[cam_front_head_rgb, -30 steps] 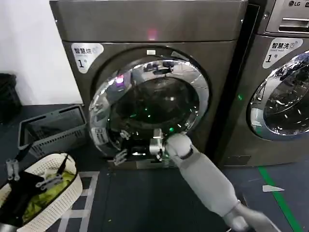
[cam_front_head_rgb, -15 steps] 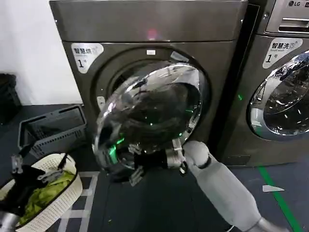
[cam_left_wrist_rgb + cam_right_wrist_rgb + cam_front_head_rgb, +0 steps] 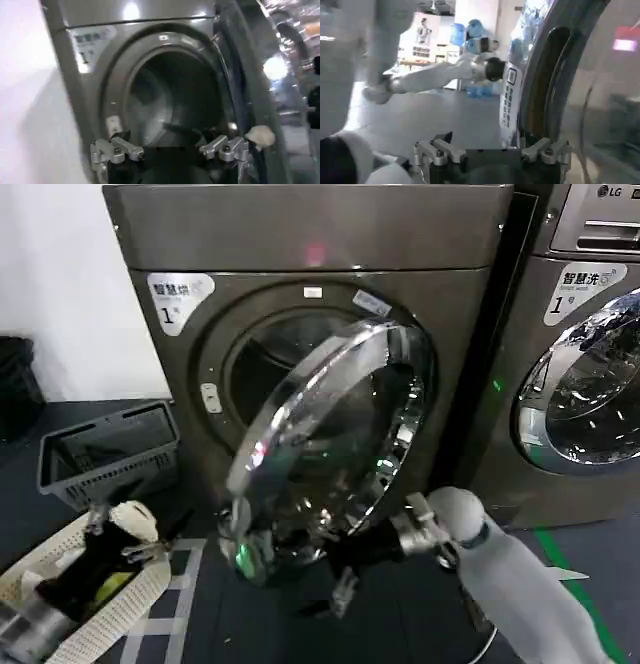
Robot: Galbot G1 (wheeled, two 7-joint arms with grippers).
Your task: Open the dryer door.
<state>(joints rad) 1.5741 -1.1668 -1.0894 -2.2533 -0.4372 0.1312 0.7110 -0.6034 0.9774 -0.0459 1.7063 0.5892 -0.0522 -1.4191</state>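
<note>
The dryer door (image 3: pixel 330 444), a chrome ring around dark glass, stands roughly half open on its right-hand hinge and exposes the drum opening (image 3: pixel 265 359). My right gripper (image 3: pixel 337 586) is open, just under the door's lower free edge. In the right wrist view the door's rim (image 3: pixel 560 75) and its white label strip (image 3: pixel 509 105) run down between the spread fingers, close to one finger (image 3: pixel 545 150). My left gripper (image 3: pixel 123 534) hovers open and empty over the basket at the lower left. Its wrist view looks into the drum opening (image 3: pixel 170 100), with the door's inner edge (image 3: pixel 250 75) beside it.
A white basket (image 3: pixel 150 594) holding green cloth sits on the floor at lower left, with a grey crate (image 3: pixel 105 454) behind it. The LG machine (image 3: pixel 580 364) stands close on the right. A green line (image 3: pixel 570 584) marks the dark floor there.
The door has swung from nearly shut to about half open. My right gripper has drawn back toward me and to the right along with its lower edge. The left gripper has shifted slightly right.
</note>
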